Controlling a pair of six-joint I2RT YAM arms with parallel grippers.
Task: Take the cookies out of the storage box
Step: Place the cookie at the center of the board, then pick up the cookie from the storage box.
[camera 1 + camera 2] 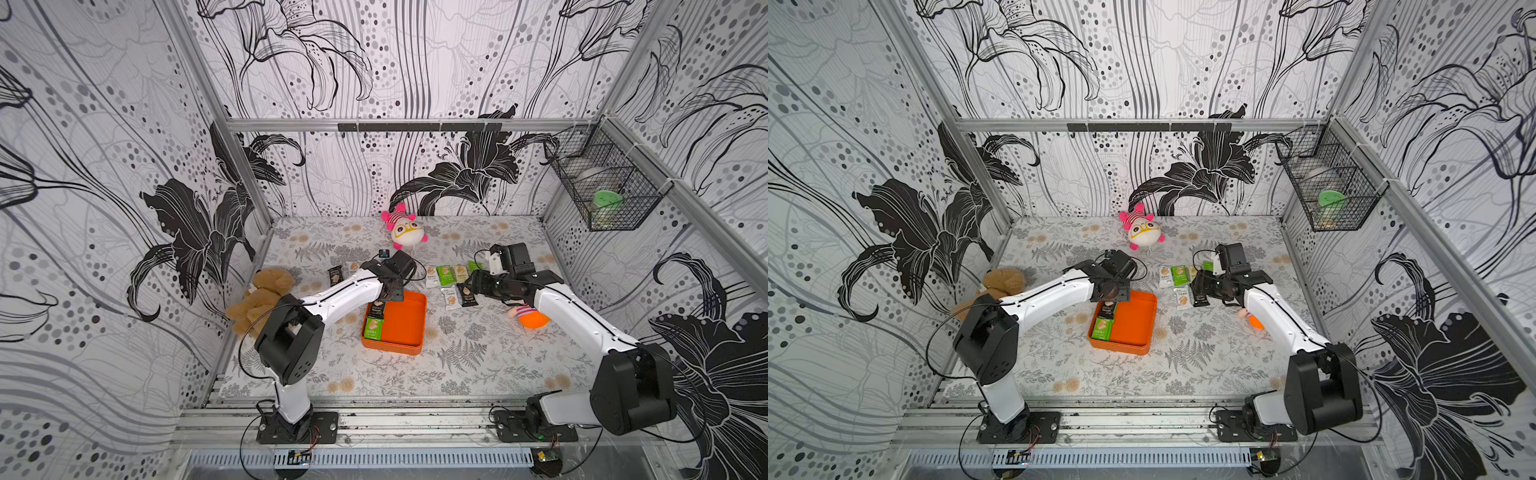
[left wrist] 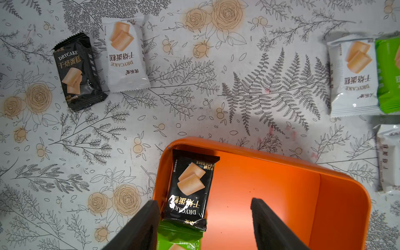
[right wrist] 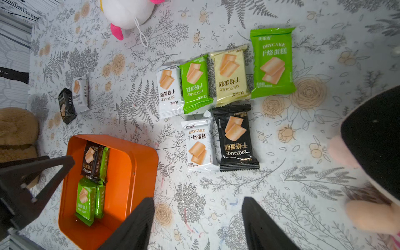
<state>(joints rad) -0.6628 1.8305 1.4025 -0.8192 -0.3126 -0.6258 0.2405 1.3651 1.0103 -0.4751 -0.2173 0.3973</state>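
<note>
Eight cookies [image 3: 229, 75] are counted outside the storage box [image 1: 409, 328], so the task is judged still short of halfway. Two of them, a black packet [image 2: 78, 71] and a white packet [image 2: 125, 54], are laid side by side well ahead of the left gripper [image 2: 203, 200], off toward the side of the finger [image 2: 140, 225] that is poised over the box wall. Under that gripper at least three are left along one wall of the box. A black cookie [image 2: 190, 186] is seen directly below the spread jaws and green cookies [image 3: 85, 201] just behind it, nearer the wrist. A further green edge may be tucked beside them, though that cannot be settled. The left gripper is held open and empty, its other finger above the bare orange floor. Six more packets [image 3: 197, 84] are ranged in two rows ahead of the right gripper [image 3: 197, 198], whose jaws are likewise parted around nothing, over bare table near the box.

On the outer side of the left arm a brown plush bear [image 1: 264, 295] is slumped, clear of the work. A pink-and-white plush [image 1: 405, 230] is set far ahead of both grippers. An orange-and-pink plush [image 1: 528, 318] is lodged under the right forearm, and a wire basket [image 1: 602, 191] is hung on the wall beyond it. The low wall beside the black cookie is judged the only real hindrance to a clean pinch.
</note>
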